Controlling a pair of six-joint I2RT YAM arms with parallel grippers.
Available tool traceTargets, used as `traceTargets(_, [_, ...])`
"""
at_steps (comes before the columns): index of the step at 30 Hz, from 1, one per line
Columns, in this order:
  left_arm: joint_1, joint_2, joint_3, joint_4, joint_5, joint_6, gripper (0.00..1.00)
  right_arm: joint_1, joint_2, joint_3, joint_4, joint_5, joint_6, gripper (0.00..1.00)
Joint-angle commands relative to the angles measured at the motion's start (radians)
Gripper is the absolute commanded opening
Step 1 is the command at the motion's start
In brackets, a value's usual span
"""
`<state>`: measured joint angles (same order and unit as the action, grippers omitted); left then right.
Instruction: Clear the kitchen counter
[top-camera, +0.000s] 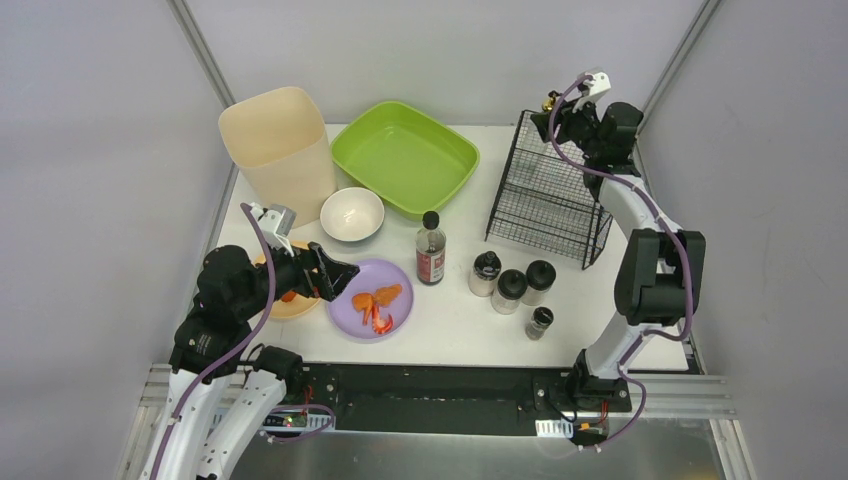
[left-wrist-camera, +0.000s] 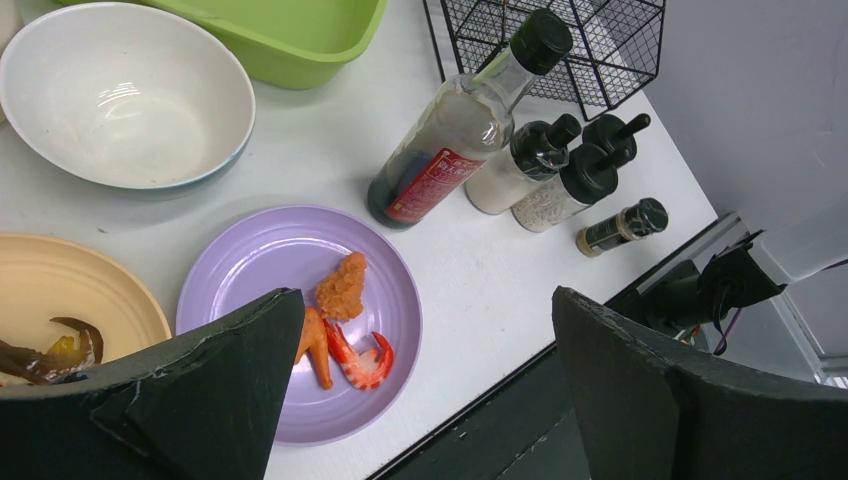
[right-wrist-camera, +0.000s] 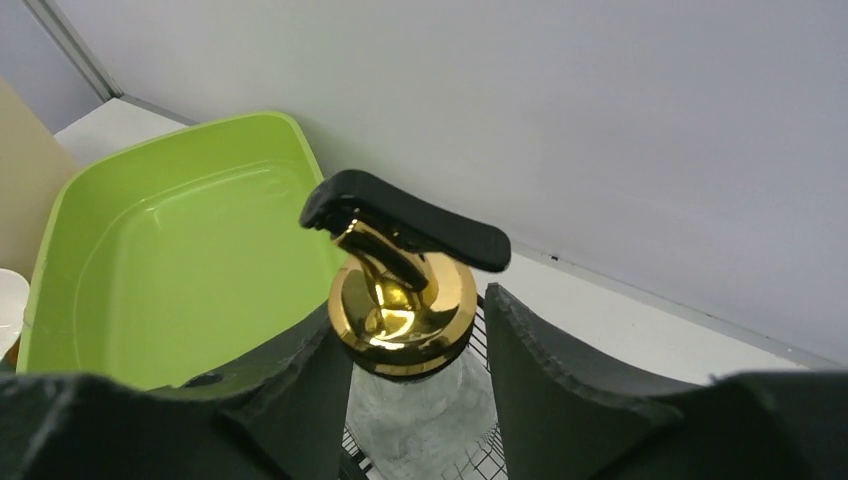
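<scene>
Table (top-camera: 462, 322): white, spans ahead of both arm bases.
Plates: 2, purple plate (top-camera: 372, 300), tan plate (left-wrist-camera: 60, 290).
Bowl (top-camera: 351, 213): 1.
Sauce bottle (top-camera: 431, 250): 1.
Black-capped shakers (top-camera: 509, 290): 4.
Left tool (top-camera: 340, 275): fingers apart, empty, at the purple plate's edge.
Right tool (right-wrist-camera: 408, 345): opening at gold-topped bottle (right-wrist-camera: 395, 300).

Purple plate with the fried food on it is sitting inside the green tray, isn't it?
Not quite. The purple plate does have fried food on it, but it is not inside the green tray. It sits on the white counter, nearer the arms than the tray. The top external view shows this.
</scene>
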<state>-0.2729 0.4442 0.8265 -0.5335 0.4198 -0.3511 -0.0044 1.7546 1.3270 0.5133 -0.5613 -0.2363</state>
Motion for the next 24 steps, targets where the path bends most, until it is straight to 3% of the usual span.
traceTargets(1, [0.012,-0.004,-0.003,0.049,0.032,-0.005,1.00,0.004,-0.095,-0.016,0.033,0.007,0.002,0.53])
traceTargets(3, [0.012,-0.004,-0.003,0.049,0.032,-0.005,1.00,0.004,-0.114,-0.030,0.030,0.008,0.008,0.56])
traceTargets(6, [0.012,-0.005,-0.004,0.049,0.031,-0.005,1.00,0.004,-0.147,-0.059,0.029,0.015,0.024,0.70])
traceTargets(8, [0.012,-0.006,-0.004,0.049,0.029,-0.005,1.00,0.004,-0.167,-0.083,0.029,0.017,0.037,0.98])
traceTargets(15, [0.012,-0.014,-0.006,0.049,0.014,-0.003,1.00,0.039,-0.291,-0.202,0.024,0.084,0.057,0.99])
traceTargets(24, [0.012,-0.016,-0.010,0.049,-0.015,-0.002,1.00,0.132,-0.559,-0.330,-0.176,0.220,0.017,0.99])
